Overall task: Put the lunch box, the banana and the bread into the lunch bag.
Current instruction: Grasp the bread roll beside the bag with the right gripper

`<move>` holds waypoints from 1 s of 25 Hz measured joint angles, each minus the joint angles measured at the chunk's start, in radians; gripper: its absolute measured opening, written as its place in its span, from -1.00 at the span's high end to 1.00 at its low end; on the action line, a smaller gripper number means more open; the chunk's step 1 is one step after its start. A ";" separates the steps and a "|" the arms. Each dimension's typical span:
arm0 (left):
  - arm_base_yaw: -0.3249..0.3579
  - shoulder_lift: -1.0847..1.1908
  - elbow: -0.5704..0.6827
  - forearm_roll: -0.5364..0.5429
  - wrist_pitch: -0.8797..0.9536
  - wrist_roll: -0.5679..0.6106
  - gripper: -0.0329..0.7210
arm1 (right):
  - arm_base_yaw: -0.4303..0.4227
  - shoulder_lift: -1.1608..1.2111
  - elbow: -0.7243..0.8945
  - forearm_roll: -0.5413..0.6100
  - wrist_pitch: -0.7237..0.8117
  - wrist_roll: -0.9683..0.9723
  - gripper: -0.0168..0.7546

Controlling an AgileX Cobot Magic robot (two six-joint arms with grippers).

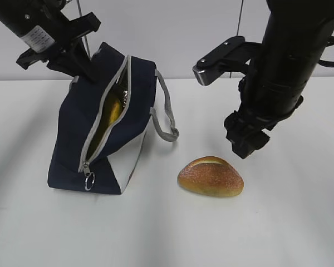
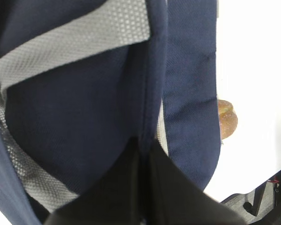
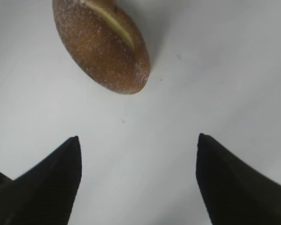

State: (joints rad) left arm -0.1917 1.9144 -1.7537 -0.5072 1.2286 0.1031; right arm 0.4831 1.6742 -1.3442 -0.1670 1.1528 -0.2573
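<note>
The navy lunch bag (image 1: 108, 139) stands tilted on the table at the left with its grey zipper open. The yellow banana (image 1: 112, 114) shows inside the opening. My left gripper (image 1: 80, 64) is shut on the bag's upper edge and holds it up; in the left wrist view the gripper (image 2: 146, 143) pinches a fold of the lunch bag's navy fabric (image 2: 84, 108). The bread (image 1: 210, 177) lies on the table right of the bag; it also shows in the right wrist view (image 3: 103, 44). My right gripper (image 1: 247, 144) is open and empty, just above and right of the bread, jaws wide (image 3: 138, 140). The lunch box is hidden.
A grey webbing handle (image 1: 168, 111) hangs from the bag toward the bread. The zipper's metal ring pull (image 1: 89, 181) is at the bag's lower front. The white table (image 1: 278, 233) ends at a pale back wall. The bread (image 2: 227, 119) peeks past the bag in the left wrist view.
</note>
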 joint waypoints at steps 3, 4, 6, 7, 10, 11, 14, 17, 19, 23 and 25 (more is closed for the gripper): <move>0.000 0.000 0.000 0.000 0.000 0.000 0.91 | -0.002 0.000 0.000 0.021 -0.044 -0.096 -0.50; 0.000 0.000 0.000 0.000 0.000 0.000 0.91 | -0.002 0.002 0.000 0.039 -0.052 -0.143 -0.50; 0.000 0.000 0.000 0.000 0.000 0.001 0.91 | -0.002 0.021 0.000 0.086 -0.075 -0.257 -0.50; 0.000 0.000 0.000 0.000 0.000 0.001 0.91 | -0.002 0.035 0.000 0.105 -0.089 -0.290 -0.50; 0.000 0.000 0.000 0.000 0.000 0.001 0.91 | -0.002 0.078 0.000 0.128 -0.123 -0.378 -0.57; 0.000 0.000 0.000 0.000 0.000 0.002 0.91 | -0.002 0.093 0.000 0.127 -0.130 -0.399 -0.60; 0.000 0.000 0.000 0.000 0.000 0.005 0.91 | -0.002 0.132 0.000 0.123 -0.159 -0.428 -0.67; 0.000 0.000 0.000 0.000 0.001 0.005 0.91 | -0.002 0.178 0.000 0.121 -0.192 -0.450 -0.69; 0.000 0.000 0.000 0.000 0.001 0.007 0.91 | -0.002 0.213 0.000 0.113 -0.219 -0.456 -0.70; 0.000 0.000 0.000 0.000 0.001 0.007 0.91 | -0.002 0.276 0.000 0.102 -0.272 -0.459 -0.70; 0.000 0.000 0.000 0.000 0.001 0.007 0.91 | -0.002 0.299 0.000 0.102 -0.287 -0.461 -0.70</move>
State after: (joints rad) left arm -0.1917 1.9144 -1.7537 -0.5072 1.2294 0.1106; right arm 0.4814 1.9729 -1.3442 -0.0652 0.8661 -0.7183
